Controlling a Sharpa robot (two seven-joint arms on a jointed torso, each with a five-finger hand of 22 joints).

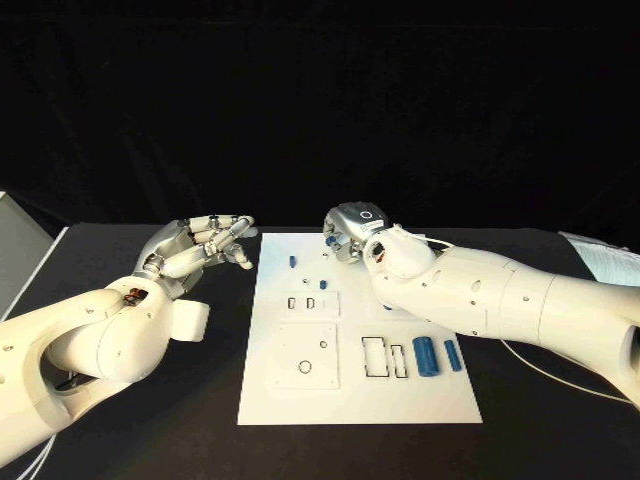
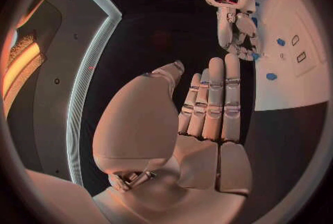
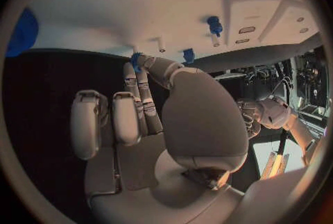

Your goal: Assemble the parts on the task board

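Right hand (image 1: pixel 352 232) found at task board's (image 1: pixel 361 400) far edge, fingers (image 3: pixel 134 76) pinching a small blue part (image 3: pixel 135 58). Left hand (image 1: pixel 201 245) hovering beside board, fingers released, empty.

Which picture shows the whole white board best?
The head view: the task board lies flat there with its right edge partly hidden by the right arm. The left wrist view catches one side of it; the right wrist view shows it close and bent.

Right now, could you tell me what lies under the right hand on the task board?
Under the right hand is the far edge of the task board. Its fingers pinch a small blue part there. The hand covers the board directly beneath.
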